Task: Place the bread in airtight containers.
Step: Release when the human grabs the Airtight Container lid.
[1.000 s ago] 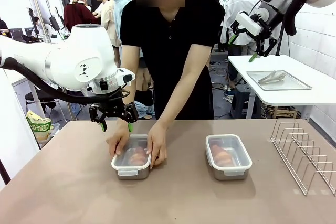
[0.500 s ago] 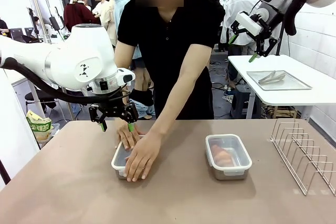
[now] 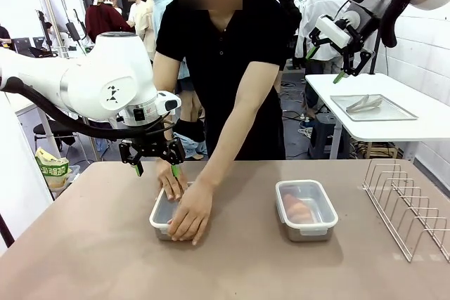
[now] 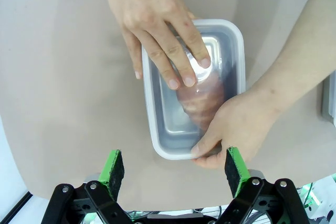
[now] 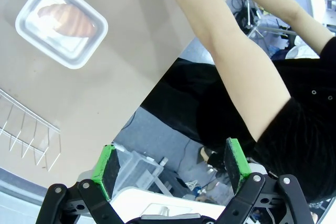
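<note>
Hands on the lid, robot hands released

Croissants sit 1 to a tub on the brown table. The left container lies near the middle of the table with a translucent lid over it, and the person's 2 hands are pressed on it: in the left wrist view, one hand lies flat with its fingers on the lid's top, while the other hand grips the lid's edge at the corner nearest the camera. The left croissant shows through the lid as a brownish blur under those fingers.

The right container stands apart to the right, also lidded, with the right croissant clear through its lid in the right wrist view. A wire rack stands at the table's right edge, well apart from both tubs.

The left hand hangs high above the near side of the left container, its green pads spread wide and holding nothing; it touches neither the tub nor the person. The right hand is raised high at the right, away from the table, likewise released and empty. Behind it, a flat metal tray lies on a white side table.
</note>
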Controlling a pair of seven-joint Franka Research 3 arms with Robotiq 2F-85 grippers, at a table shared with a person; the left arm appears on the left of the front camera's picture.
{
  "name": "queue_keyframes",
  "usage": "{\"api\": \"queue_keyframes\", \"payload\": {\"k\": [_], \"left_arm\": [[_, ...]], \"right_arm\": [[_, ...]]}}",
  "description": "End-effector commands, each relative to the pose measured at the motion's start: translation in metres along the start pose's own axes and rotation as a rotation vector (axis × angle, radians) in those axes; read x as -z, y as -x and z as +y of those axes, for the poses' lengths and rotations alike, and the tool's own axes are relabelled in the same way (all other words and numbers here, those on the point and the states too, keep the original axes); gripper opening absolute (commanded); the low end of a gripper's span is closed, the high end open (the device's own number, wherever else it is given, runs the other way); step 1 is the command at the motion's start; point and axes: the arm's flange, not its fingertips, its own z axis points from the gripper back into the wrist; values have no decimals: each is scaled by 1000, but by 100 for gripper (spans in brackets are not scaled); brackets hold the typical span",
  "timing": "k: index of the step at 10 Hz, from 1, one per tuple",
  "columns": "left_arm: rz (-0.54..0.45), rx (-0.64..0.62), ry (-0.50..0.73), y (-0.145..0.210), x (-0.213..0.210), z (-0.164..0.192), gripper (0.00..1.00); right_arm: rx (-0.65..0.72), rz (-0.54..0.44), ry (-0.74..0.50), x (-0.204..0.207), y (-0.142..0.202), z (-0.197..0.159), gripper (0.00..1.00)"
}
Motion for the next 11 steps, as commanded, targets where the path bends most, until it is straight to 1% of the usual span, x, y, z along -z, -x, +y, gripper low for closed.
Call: {"api": "queue_keyframes", "payload": {"k": [1, 11], "left_arm": [[-2, -5, 2, 0, -1, 0, 100], [-2, -5, 2, 0, -1, 0, 100]], "right_arm": [[1, -5, 9, -1, 1, 0, 100], [1, -5, 9, -1, 1, 0, 100]]}}
